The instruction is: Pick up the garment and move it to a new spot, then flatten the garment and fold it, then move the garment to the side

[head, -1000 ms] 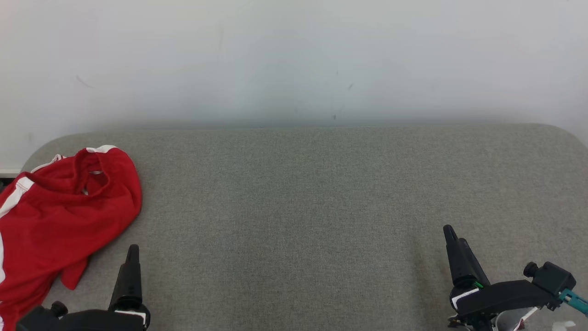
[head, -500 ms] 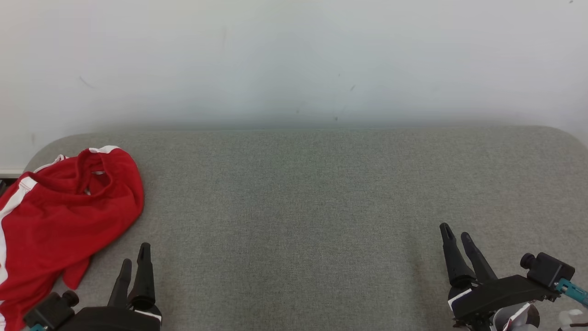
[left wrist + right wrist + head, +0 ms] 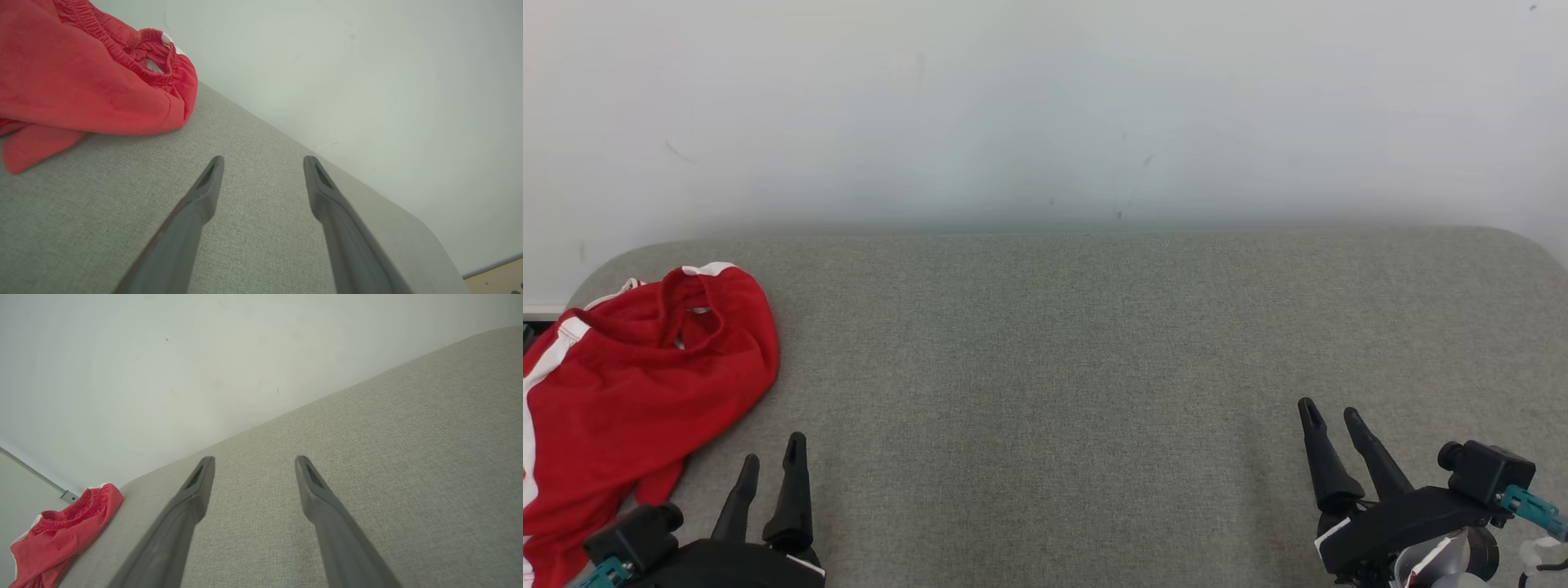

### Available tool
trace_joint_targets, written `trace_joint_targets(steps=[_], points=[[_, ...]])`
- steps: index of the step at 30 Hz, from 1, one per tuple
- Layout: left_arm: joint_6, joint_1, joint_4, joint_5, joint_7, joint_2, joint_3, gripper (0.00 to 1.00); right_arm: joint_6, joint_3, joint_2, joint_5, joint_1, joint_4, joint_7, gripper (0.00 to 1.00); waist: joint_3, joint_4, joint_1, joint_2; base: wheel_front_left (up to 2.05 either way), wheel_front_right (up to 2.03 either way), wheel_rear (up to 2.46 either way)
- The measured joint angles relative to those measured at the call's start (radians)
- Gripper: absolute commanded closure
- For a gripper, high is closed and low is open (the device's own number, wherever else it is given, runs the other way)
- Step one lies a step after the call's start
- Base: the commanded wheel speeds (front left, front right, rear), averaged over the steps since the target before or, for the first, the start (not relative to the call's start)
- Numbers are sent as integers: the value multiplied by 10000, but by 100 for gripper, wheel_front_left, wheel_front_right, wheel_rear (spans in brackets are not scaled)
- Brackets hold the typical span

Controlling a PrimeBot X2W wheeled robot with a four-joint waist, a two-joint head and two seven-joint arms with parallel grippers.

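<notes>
Grey fabric-covered table (image 3: 1094, 343) fills the lower part of the frame; crumpled red garment with white trim (image 3: 637, 376) lies at left; left gripper (image 3: 772, 457) and right gripper (image 3: 1331, 412), bottom corners, both spread empty.

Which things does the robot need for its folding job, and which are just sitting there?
For the job:
red garment, crumpled, nothing holding it
left pincer, open
right pincer, open

Just there:
grey table
white wall behind it
</notes>
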Motion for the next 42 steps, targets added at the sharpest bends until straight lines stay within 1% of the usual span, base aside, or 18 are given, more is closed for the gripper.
trace_joint_targets(steps=[5, 9, 11, 15, 33, 42], points=[[100, 0, -102, 313, 155, 134, -130, 0, 0, -13, -10, -424, 0, -6, 174, 0, 9, 18, 0, 0, 0, 0, 0], [274, -3, -180, 648, 148, 242, -203, 0, 0, -46, -15, -732, -5, -10, 182, 0, 29, 21, 0, 0, 0, 0, 0], [470, -41, -261, 982, 109, 370, -251, 0, 0, -100, -21, -1014, -13, -13, 184, 0, 52, 22, 0, 0, 0, 0, 0], [610, -114, -347, 1308, 96, 470, -318, 0, 0, -132, -29, -1348, -58, -42, 184, 0, 79, 14, 0, 0, 0, 0, 0], [878, -108, -685, 2088, -40, 650, -644, 0, 0, -82, -58, -2569, -192, 12, 23, 0, 155, 21, 0, 0, 0, 0, 0], [1001, -110, -731, 2491, -128, 740, -823, 0, 0, 48, -67, -2974, -292, 115, -50, 0, 145, 26, 0, 0, 0, 0, 0]])
